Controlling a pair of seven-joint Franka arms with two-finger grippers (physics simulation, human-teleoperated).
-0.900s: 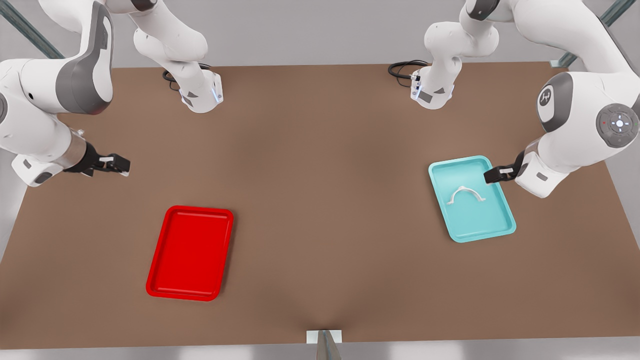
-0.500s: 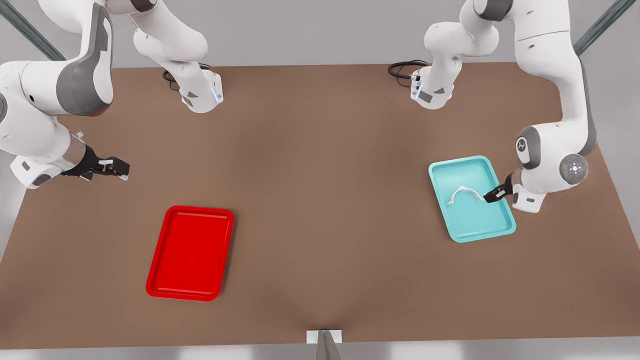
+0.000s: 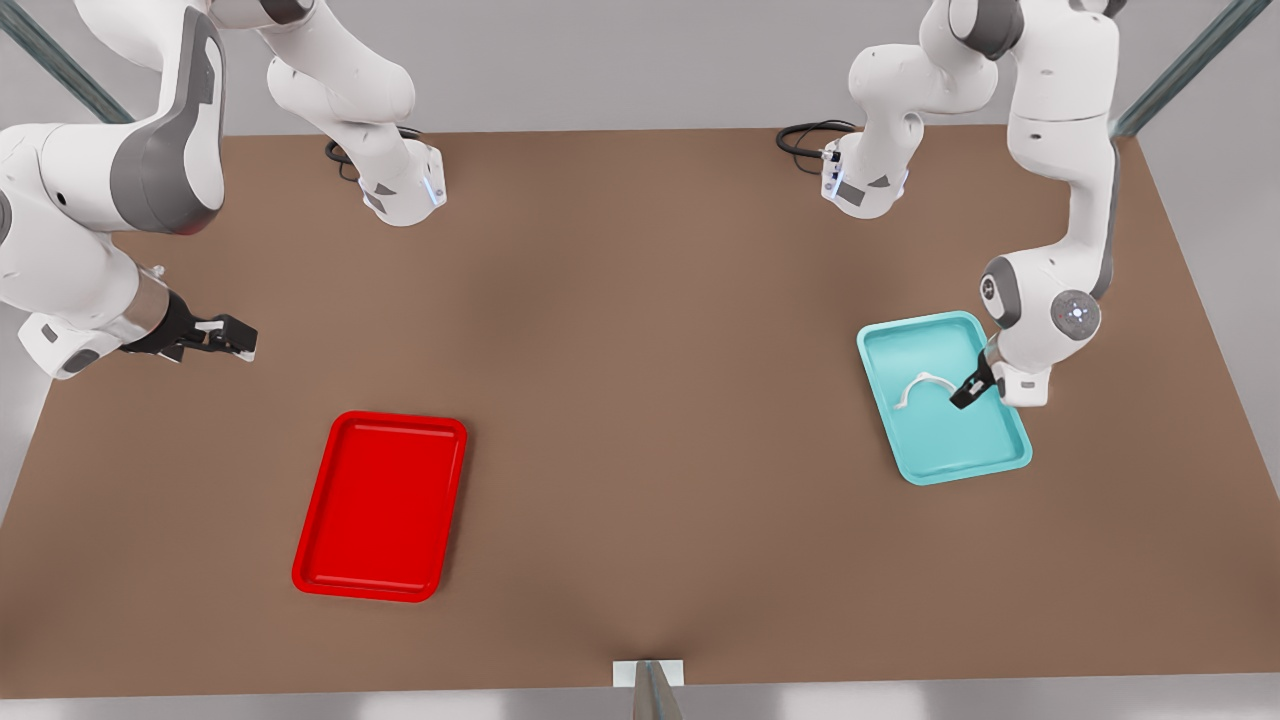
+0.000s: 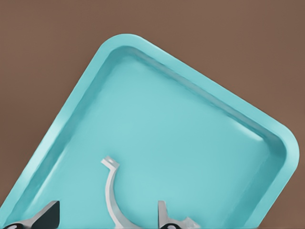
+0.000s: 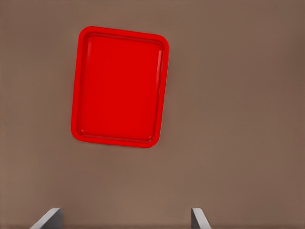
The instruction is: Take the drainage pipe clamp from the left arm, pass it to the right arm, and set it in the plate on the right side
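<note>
left gripper (image 3: 968,392) hovering open astride drainage pipe clamp (image 3: 918,386) in teal tray (image 3: 945,450); right gripper (image 3: 222,334) open, waiting; clamp likely light, stiff, grab mid-arch

We see a plain, unpatterned brown table (image 3: 640,400); on it, toward the front view's left, lies the plate (image 3: 382,505), a bright, uniform red, its rim the same red as its floor; well apart from the plate, on the front view's right, lies a tray (image 3: 985,455) of pale teal, its rim a shade deeper; inside the teal tray rests the white drainage pipe clamp (image 3: 922,384); both arms are white with grey joint covers; the left gripper (image 3: 966,394) over the teal tray is black; the right gripper (image 3: 225,335), on the far side from the tray and beyond the plate, is black with a small white marking.
</note>
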